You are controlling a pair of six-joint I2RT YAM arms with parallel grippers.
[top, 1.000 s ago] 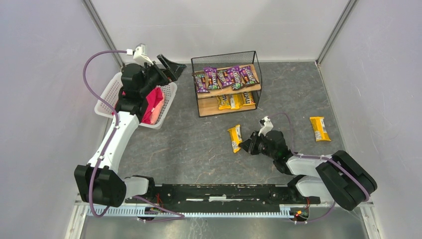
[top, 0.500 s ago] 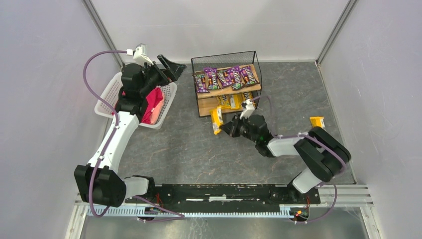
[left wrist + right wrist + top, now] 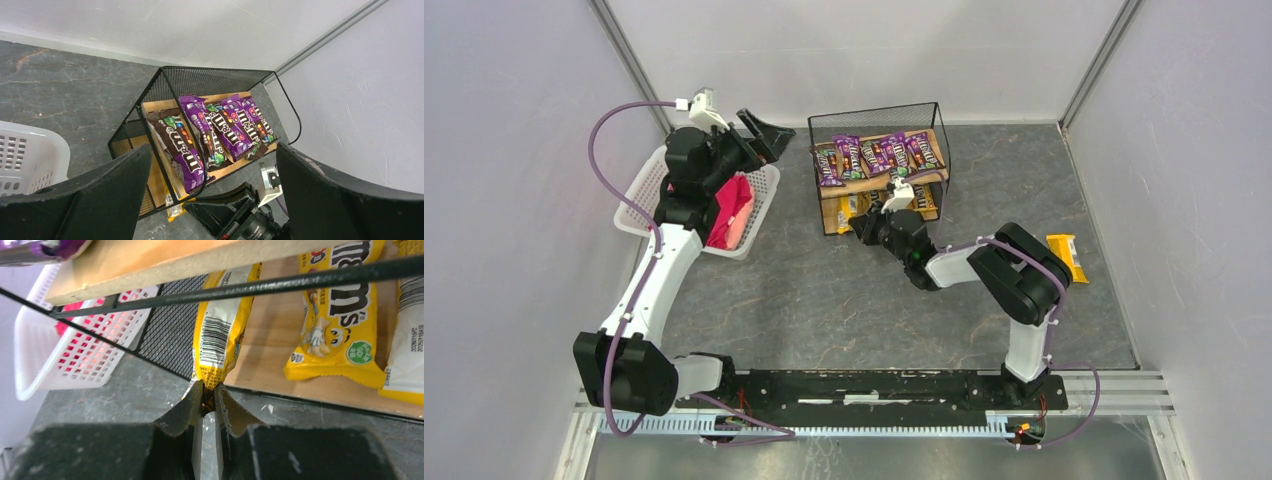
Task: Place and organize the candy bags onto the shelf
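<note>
The right gripper (image 3: 205,402), clamped on a yellow bag (image 3: 220,335), held it in the shelf's (image 3: 265,352) lower-left corner, likely awaiting release; the left gripper (image 3: 764,132) hung spread.

On the shelf (image 3: 874,118), purple bags (image 3: 876,155) lie above, yellow bags (image 3: 340,325) below.

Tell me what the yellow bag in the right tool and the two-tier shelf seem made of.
The flat yellow candy bag, pinched in the right tool, looks like thin glossy plastic film: creased, with a crimped end and printed barcode. The shelf's light boards look like bare wood, matte and pale. Its black frame seems coated metal wire and mesh.
</note>
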